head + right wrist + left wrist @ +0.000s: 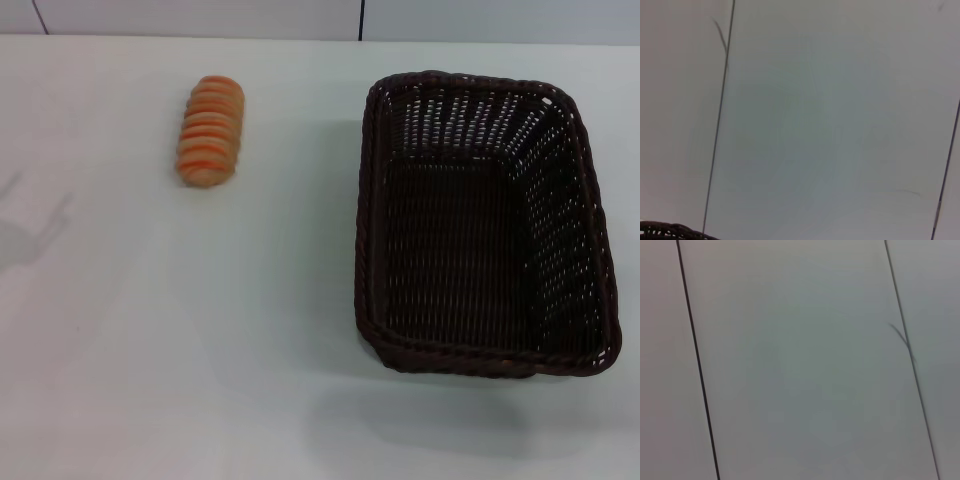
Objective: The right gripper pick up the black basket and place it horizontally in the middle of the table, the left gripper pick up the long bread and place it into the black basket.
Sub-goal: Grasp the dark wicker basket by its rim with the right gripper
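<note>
Neither of my tools shows in any view, so I cannot tell how they stand. The black basket (480, 265) sits on the worktop's (150, 350) right side, long axis running away from me, nearer my right arm; the long bread (210, 130) lies far left.

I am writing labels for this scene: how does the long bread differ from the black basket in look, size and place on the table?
The long bread is orange-tan with pale crosswise ridges; the black basket is dark woven wicker.
The bread is small and solid; the basket is much larger, open and empty.
In the head view, the bread lies toward the robot's left and farther back; the basket sits on the right.
Both rest on the white table, long side pointing away from the robot, with no gripper touching them.
</note>
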`<state>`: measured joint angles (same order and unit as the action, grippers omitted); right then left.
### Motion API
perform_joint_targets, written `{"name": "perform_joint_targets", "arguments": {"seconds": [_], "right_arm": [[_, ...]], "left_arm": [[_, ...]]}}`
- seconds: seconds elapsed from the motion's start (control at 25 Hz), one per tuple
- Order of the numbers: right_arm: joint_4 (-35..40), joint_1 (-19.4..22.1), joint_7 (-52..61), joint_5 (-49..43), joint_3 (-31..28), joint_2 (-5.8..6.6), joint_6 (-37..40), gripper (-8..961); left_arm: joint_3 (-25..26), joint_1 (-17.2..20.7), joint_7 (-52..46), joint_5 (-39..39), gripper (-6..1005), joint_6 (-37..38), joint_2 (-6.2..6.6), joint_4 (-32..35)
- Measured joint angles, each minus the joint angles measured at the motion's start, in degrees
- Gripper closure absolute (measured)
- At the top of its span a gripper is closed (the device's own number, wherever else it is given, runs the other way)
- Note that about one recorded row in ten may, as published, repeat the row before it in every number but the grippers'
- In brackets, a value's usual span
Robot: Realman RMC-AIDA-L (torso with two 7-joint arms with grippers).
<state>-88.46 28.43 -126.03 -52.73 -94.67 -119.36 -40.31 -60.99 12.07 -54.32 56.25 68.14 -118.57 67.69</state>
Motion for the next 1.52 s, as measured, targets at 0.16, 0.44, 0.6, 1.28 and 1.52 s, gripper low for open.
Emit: {"name": "perform_joint_targets", "arguments": {"seconds": [0.16,0.44,0.6,1.28,1.52], "right_arm": [[-0.3,1.4,0.0,0.1,-0.6,-0.01,0.1,375],[-1.0,3.1,0.0,0.6,-2.6,-0.14,-0.2,374],[-1.9,3.6,2.5,0.6,-3.4,-0.16,-0.1,375],[-28.2,0.8,75.4,-58.6,-16.6,0.08,-4.8,374],[-28.2,-6.3,84.5,-63.5,-23.9,0.1,-15.7,375]], "left_arm": [[0.2,0.1,-0.1,0.0,246,0.0,0.0,0.1],[0.4,0.1,-0.3,0.0,247,-0.1,0.05,0.2],[0.5,0.1,-0.7,0.0,247,-0.4,0.08,1.0],[-0.3,-1.4,-1.4,2.2,249,-3.5,0.01,1.1],[-0.6,-2.4,-1.5,3.3,249,-4.0,0.05,0.5]]}}
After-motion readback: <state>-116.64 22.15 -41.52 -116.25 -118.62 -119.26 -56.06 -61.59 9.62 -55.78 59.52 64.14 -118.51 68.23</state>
